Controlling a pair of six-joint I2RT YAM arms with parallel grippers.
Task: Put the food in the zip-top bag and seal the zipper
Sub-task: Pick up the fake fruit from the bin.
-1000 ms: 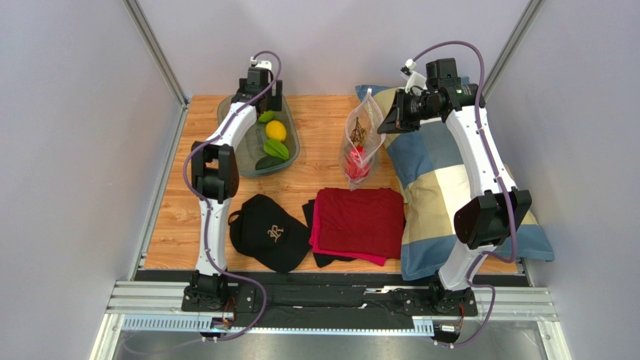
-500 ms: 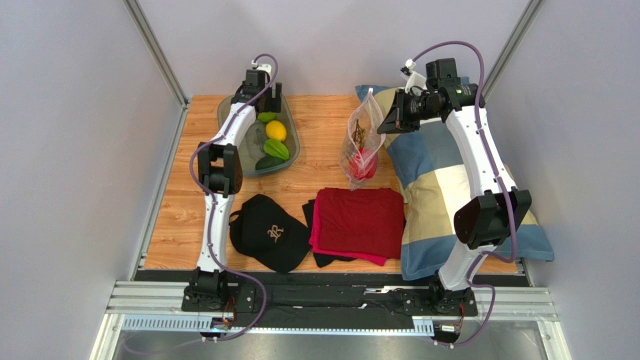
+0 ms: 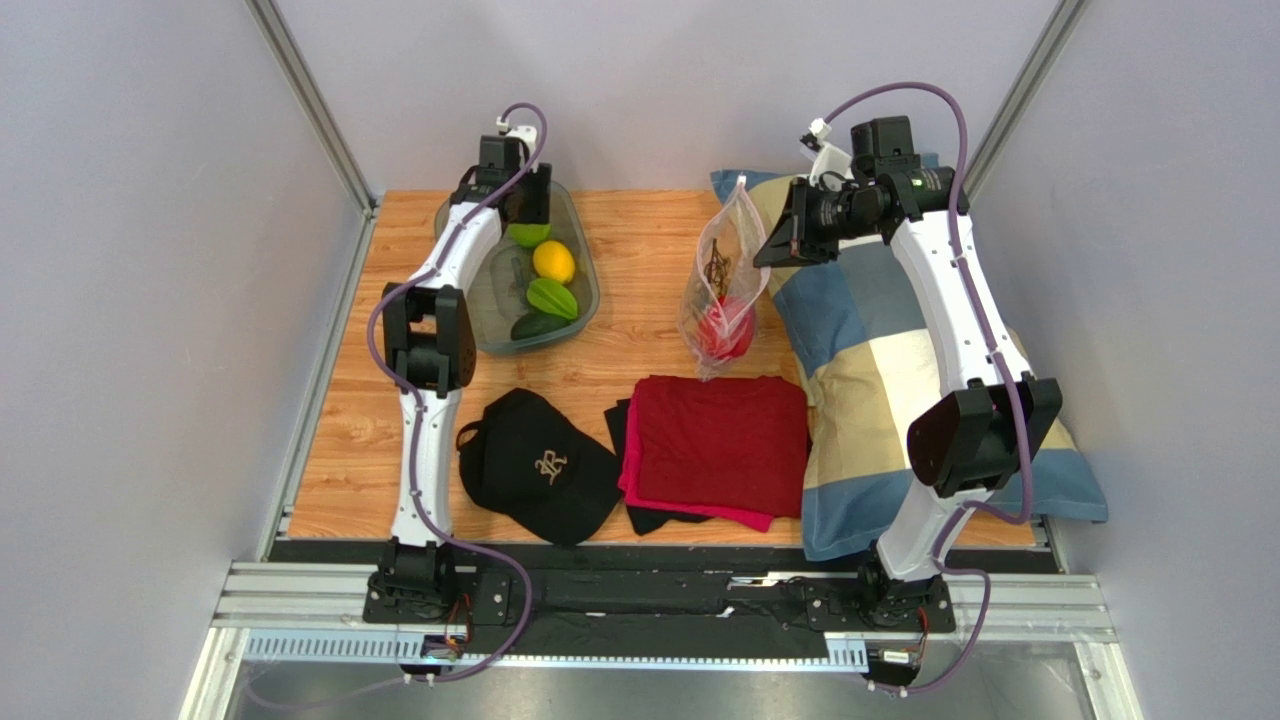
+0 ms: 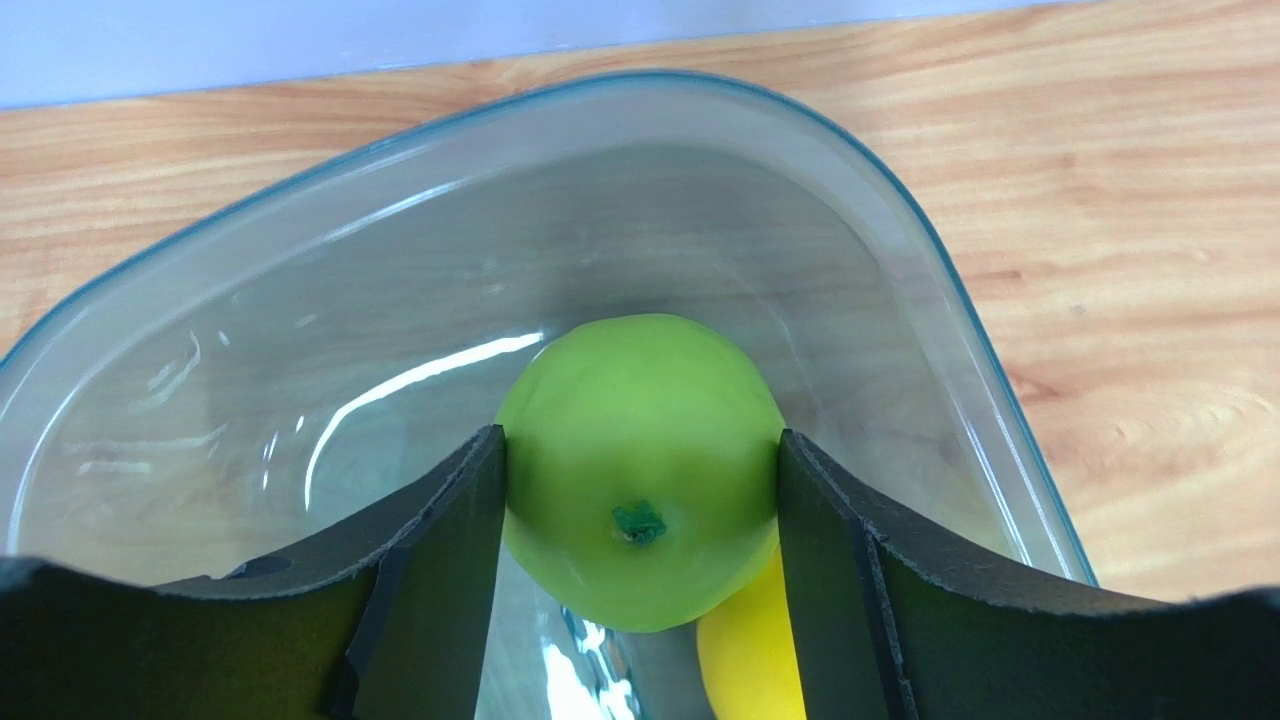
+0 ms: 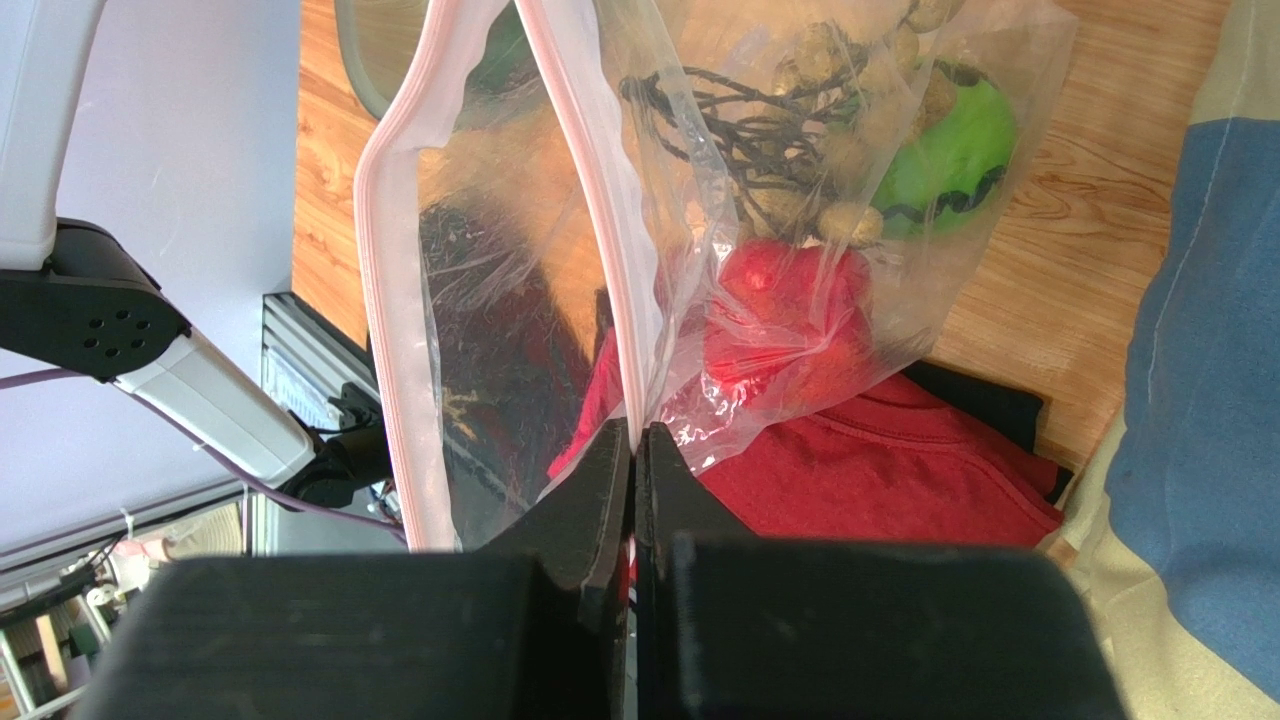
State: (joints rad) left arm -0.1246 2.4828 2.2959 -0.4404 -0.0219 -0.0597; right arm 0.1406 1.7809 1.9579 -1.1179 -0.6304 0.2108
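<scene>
A green apple (image 4: 643, 465) sits at the far end of the grey-green tray (image 4: 932, 255), and my left gripper (image 4: 640, 438) is shut on it, both pads pressed to its sides. A yellow lemon (image 3: 553, 261), green star fruit (image 3: 552, 299) and dark green piece (image 3: 537, 324) lie in the same tray. My right gripper (image 5: 633, 435) is shut on the mouth edge of the zip-top bag (image 5: 526, 270), holding it upright over the table. The zipper (image 5: 394, 300) gapes open. Inside are a red pepper (image 5: 789, 323), a grape bunch (image 5: 766, 135) and a bright green piece with dark stripes.
A black cap (image 3: 537, 462) lies at the front left. Folded red cloth (image 3: 721, 443) rests on black cloth (image 3: 619, 428) in front of the bag. A blue-and-cream checked pillow (image 3: 872, 375) fills the right side under the right arm.
My left gripper has reached further toward the tray's far end and closed from wide open onto the green apple. The right gripper and bag have stayed nearly still.
</scene>
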